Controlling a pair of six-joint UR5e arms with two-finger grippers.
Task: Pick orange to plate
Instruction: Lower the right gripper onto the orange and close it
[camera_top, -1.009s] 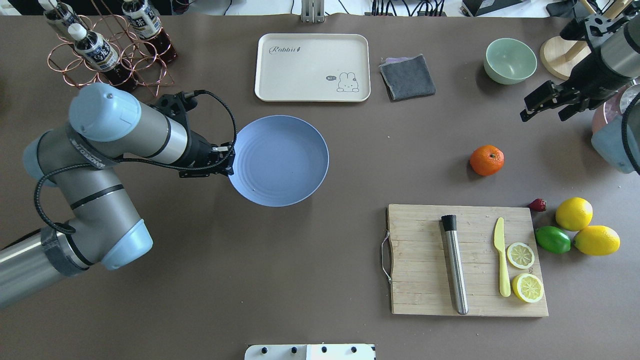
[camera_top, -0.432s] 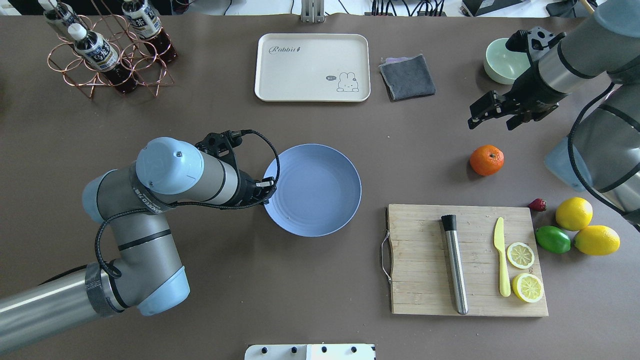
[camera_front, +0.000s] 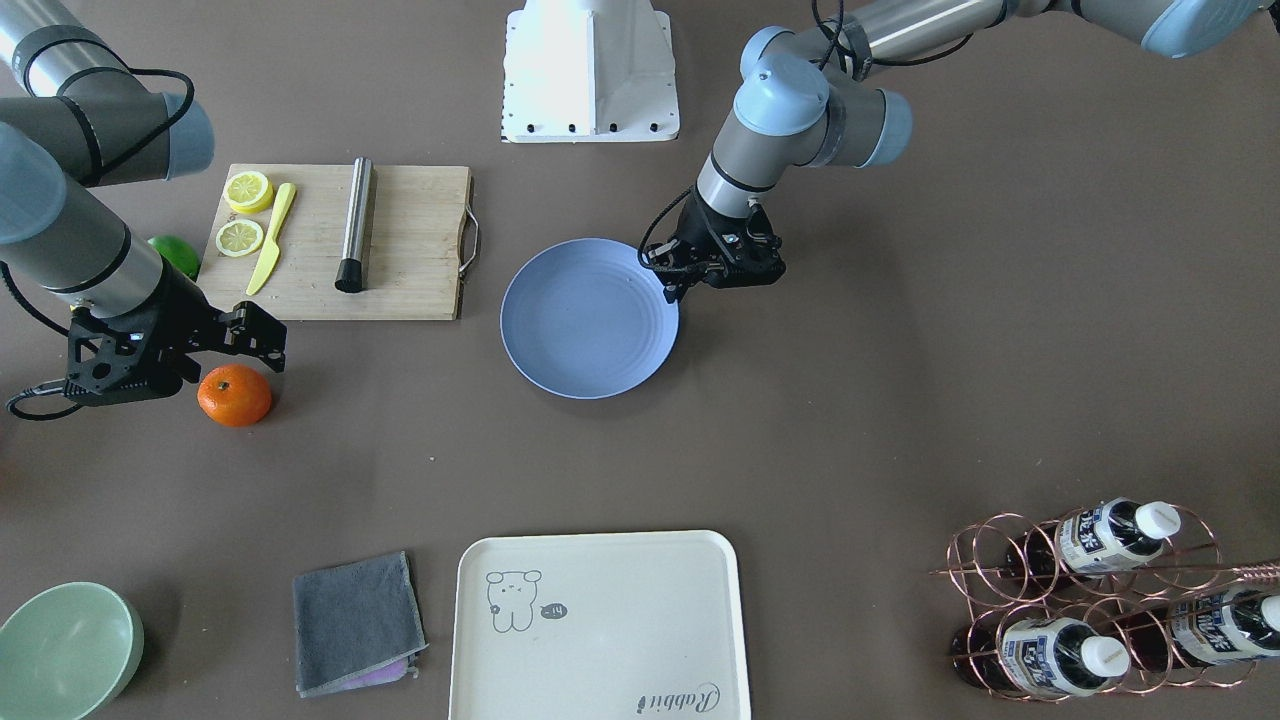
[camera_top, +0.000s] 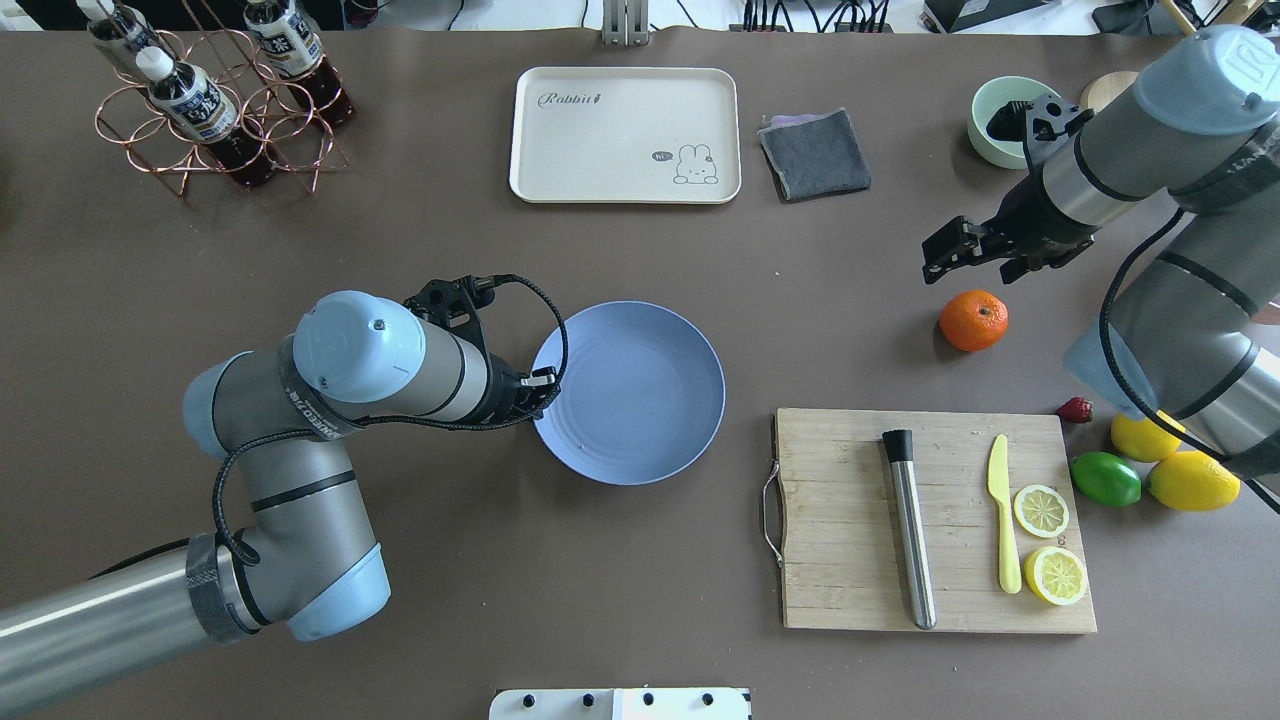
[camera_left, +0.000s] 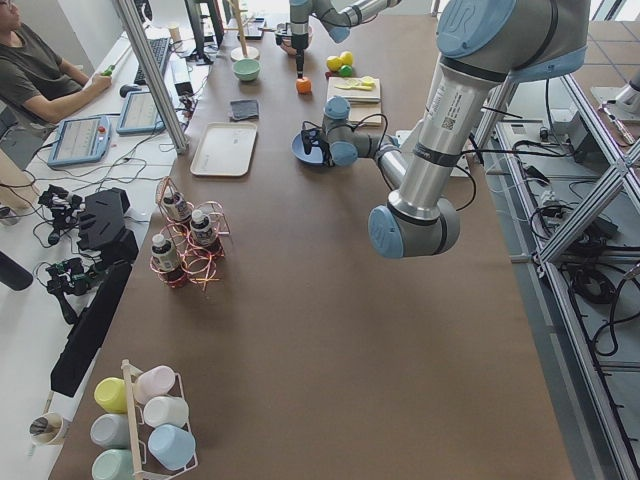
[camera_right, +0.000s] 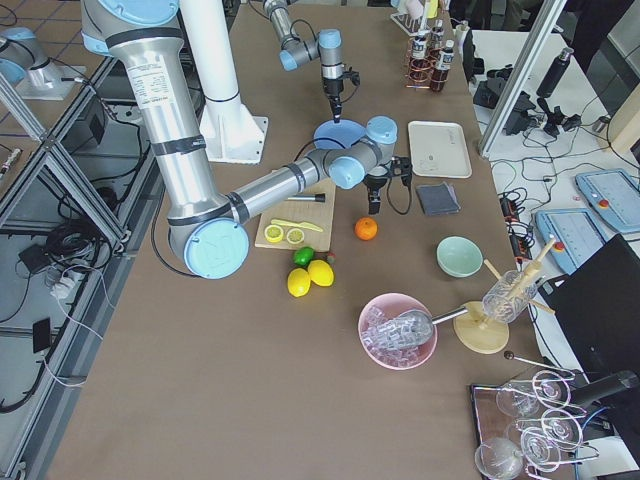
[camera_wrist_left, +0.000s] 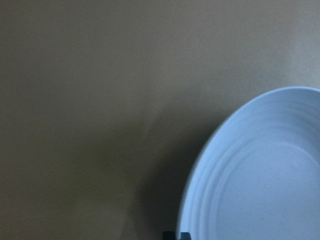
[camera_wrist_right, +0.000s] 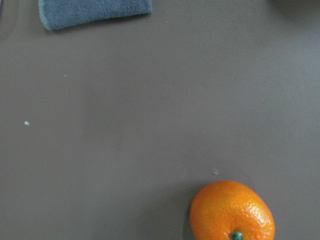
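Your left gripper (camera_top: 541, 388) has its fingers pinched on the plate (camera_top: 640, 400) at its rim, in my judgement to position it for delivery. Your right gripper (camera_top: 975, 262) hangs with fingers spread, near the orange (camera_top: 973, 320) but not centred over it. The orange rests on the table (camera_top: 600, 600), well apart from the plate. Its stem dot faces up. It is nearly round, with no marked long axis.

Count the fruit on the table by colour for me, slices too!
Orange: 1, the orange
Yellow: 4, two lemons and two lemon slices
Green: 1, the lime
Red: 1, a small red fruit
Total: 7
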